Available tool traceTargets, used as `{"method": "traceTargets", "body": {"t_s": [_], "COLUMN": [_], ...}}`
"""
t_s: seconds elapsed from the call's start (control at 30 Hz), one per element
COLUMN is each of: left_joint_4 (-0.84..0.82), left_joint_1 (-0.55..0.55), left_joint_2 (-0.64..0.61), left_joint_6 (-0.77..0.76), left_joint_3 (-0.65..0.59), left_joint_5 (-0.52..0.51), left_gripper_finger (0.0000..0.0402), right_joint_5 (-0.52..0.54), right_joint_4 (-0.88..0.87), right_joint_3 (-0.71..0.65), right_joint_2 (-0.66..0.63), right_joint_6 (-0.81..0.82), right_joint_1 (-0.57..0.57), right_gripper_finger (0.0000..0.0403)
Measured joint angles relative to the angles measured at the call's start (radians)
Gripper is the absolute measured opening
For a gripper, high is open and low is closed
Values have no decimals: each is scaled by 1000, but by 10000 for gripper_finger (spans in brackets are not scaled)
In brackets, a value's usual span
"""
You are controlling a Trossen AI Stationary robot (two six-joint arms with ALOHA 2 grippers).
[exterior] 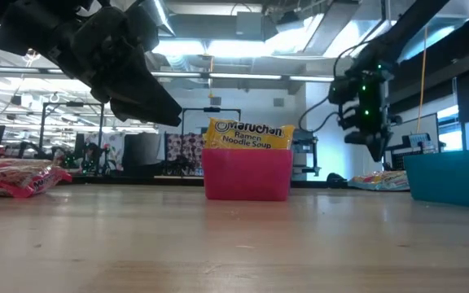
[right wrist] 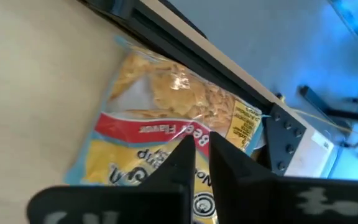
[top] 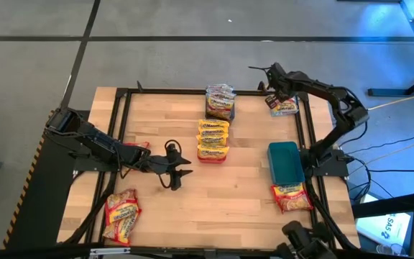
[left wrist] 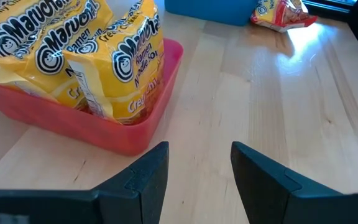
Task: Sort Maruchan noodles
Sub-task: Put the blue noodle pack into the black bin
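Observation:
Yellow Maruchan noodles packets [top: 213, 137] stand in a red bin [left wrist: 123, 134] at the table's middle. My left gripper [top: 177, 176] hovers open to the left of that bin, with bare wood between its fingers [left wrist: 199, 162]. My right gripper [top: 272, 101] is at the far right corner, pointing steeply down with its fingers shut [right wrist: 201, 152]. Under it a packet with a red beef-flavour band [right wrist: 160, 118] lies flat on the wood beside the black frame rail. In the low view the fingertips [exterior: 374, 150] hang above this packet [exterior: 379, 181], apart from it.
A grey bin with bluish-marked packets [top: 220, 101] stands at the far middle. A teal bin [top: 284, 162] sits on the right, with loose packets [top: 291, 196] in front of it. More packets [top: 122, 214] lie at the near left. A black frame rail [top: 307, 129] rims the table.

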Motion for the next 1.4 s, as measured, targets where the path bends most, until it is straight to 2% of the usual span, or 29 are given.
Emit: {"method": "traceTargets", "body": {"t_s": [0.2, 0.47, 0.57, 0.93, 1.27, 1.4], "left_joint_4": [-1, -1, -1, 2, 2, 2], "left_joint_1": [0, 0, 0, 0, -2, -14], "left_joint_2": [0, 0, 0, 0, 0, 0], "left_joint_6": [0, 0, 0, 2, 1, 1], "left_joint_3": [0, 0, 0, 0, 0, 0], "left_joint_5": [0, 0, 0, 0, 9, 9], "left_gripper_finger": [170, 170, 170, 170, 170, 170], "right_joint_5": [74, 30, 14, -117, -131, -105], "right_joint_4": [29, 26, 22, 4, -28, -60], "right_joint_3": [0, 3, 3, 3, 3, -6], "right_joint_2": [61, 147, 148, 121, 121, 122], "right_joint_6": [6, 0, -13, 22, 124, 191], "right_joint_1": [-17, -13, 30, 308, 679, 818], "right_gripper_finger": [6, 2, 1, 1, 0, 0]}}
